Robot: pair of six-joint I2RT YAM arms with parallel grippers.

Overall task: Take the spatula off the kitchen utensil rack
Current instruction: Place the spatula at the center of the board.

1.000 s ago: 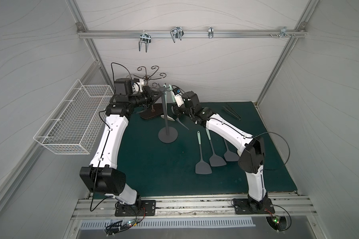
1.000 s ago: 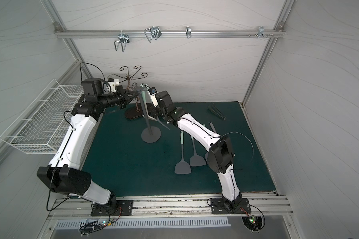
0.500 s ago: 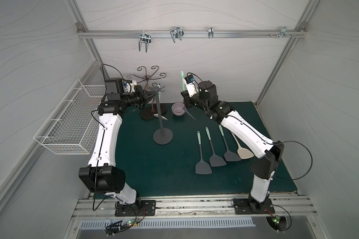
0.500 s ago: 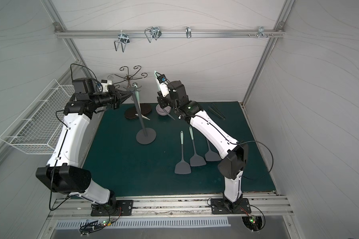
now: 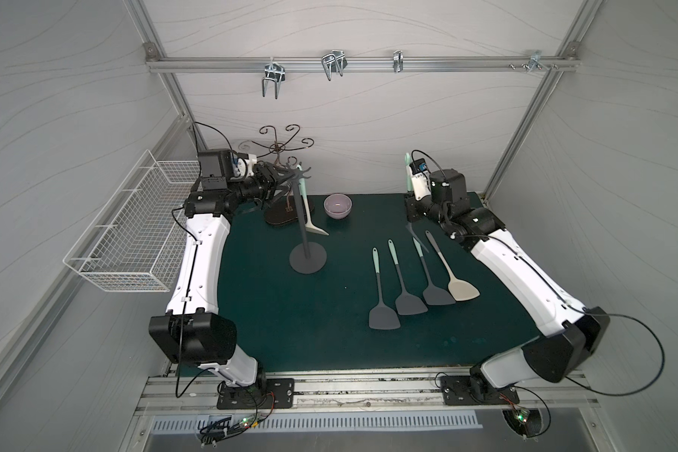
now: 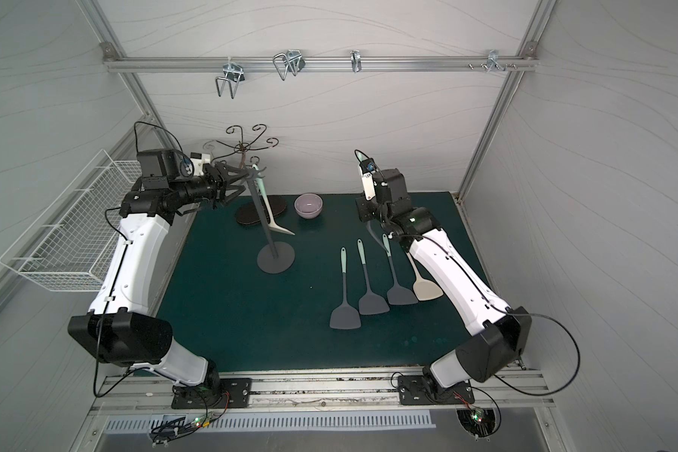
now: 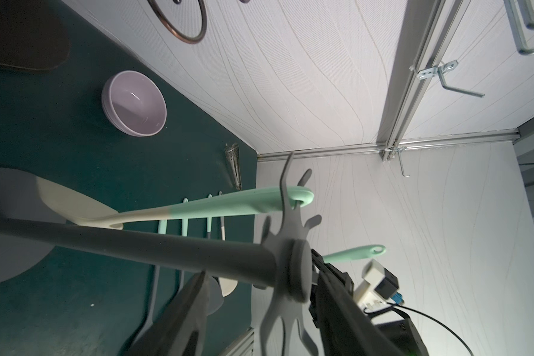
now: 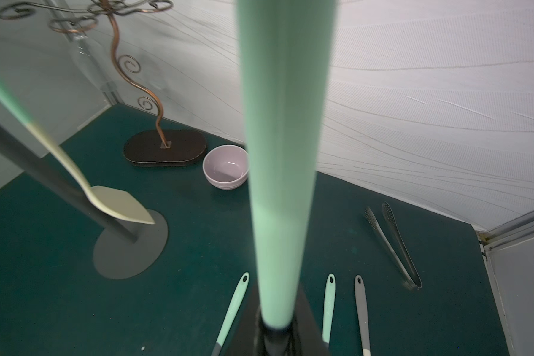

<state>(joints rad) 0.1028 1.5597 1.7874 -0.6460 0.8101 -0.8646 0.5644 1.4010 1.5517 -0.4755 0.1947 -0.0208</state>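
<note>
Looking down in both top views, we saw the right gripper [image 5: 412, 206] in the upper right of the frame. It was pinched tight on the spatula [image 8: 284, 154], which stood upright in its grip with the mint handle pointing up and the dark blade hanging below. The spatula was well apart from the kitchen utensil rack [image 5: 301, 223]. The rack stood left of centre, its round base flat on the green mat [image 5: 310, 336]. The left gripper [image 6: 232, 184] sat at the rack's top hub, in the upper left, with its fingers [image 7: 179, 317] spread to either side of the pole; we could not tell whether they touched it. A cream-bladed spatula [image 7: 216, 208] hung by its mint loop from one peg. Four more spatulas [image 5: 408, 303] lay side by side right of centre. A lilac bowl [image 5: 338, 206] and a bronze scrolled stand [image 5: 279, 215] sat near the back wall. A pair of tongs [image 8: 395, 246] lay on the mat by the back corner, and a white wire basket [image 5: 134, 235] hung on the left wall.
</note>
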